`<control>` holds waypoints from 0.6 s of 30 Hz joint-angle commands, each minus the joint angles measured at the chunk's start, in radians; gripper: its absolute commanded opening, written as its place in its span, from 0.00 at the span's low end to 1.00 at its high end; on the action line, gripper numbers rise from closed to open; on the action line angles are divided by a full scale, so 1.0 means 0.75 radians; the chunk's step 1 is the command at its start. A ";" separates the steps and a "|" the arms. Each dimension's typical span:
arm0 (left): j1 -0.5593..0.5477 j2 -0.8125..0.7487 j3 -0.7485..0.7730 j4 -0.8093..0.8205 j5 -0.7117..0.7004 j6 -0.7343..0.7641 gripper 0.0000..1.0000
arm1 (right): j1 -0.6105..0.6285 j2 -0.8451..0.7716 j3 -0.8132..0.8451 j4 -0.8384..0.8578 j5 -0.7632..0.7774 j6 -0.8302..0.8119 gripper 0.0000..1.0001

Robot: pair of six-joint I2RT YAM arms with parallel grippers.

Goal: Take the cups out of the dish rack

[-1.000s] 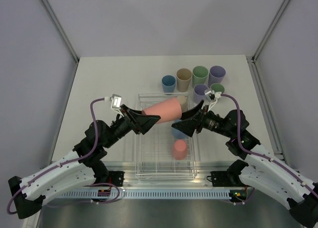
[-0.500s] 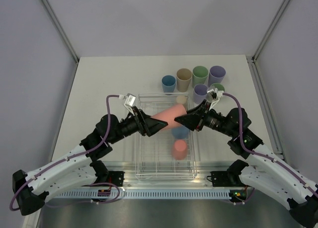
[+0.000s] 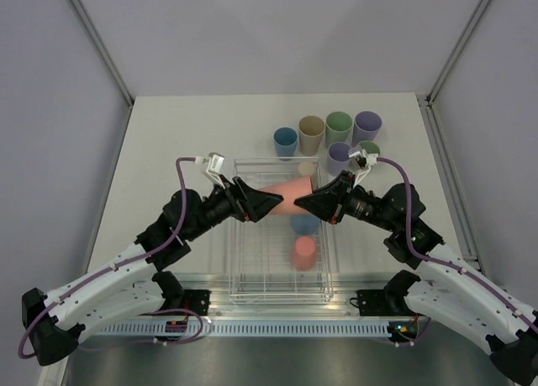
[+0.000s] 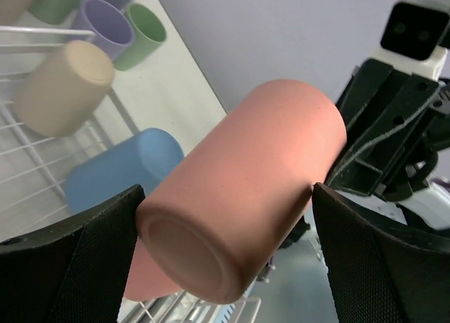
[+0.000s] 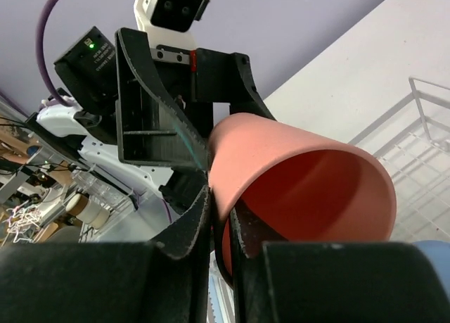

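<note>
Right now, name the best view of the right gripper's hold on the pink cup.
Right wrist: the right gripper pinches the rim of the pink cup, close up. Top external shows that grip small, above the dish rack. Left wrist shows mostly the cup's base and side.

White arm links (image 3: 109, 285) with black joints (image 3: 168, 235), purple cables (image 3: 177, 193) looping to small white wrist cameras (image 3: 216, 161).

Ends of pink cup (image 3: 290, 197) hidden by fingers (image 3: 259, 203); blue cup (image 3: 304, 225) partly covered.
</note>
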 commanded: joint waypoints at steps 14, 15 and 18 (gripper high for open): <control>0.031 -0.268 0.098 -0.331 -0.645 0.087 1.00 | 0.006 0.014 0.367 -0.724 0.805 -0.379 0.01; 0.029 -0.241 0.102 -0.345 -0.636 0.089 1.00 | 0.006 0.035 0.440 -0.852 0.918 -0.431 0.01; 0.031 -0.213 0.106 -0.378 -0.606 0.097 1.00 | 0.008 0.127 0.581 -1.100 1.388 -0.436 0.01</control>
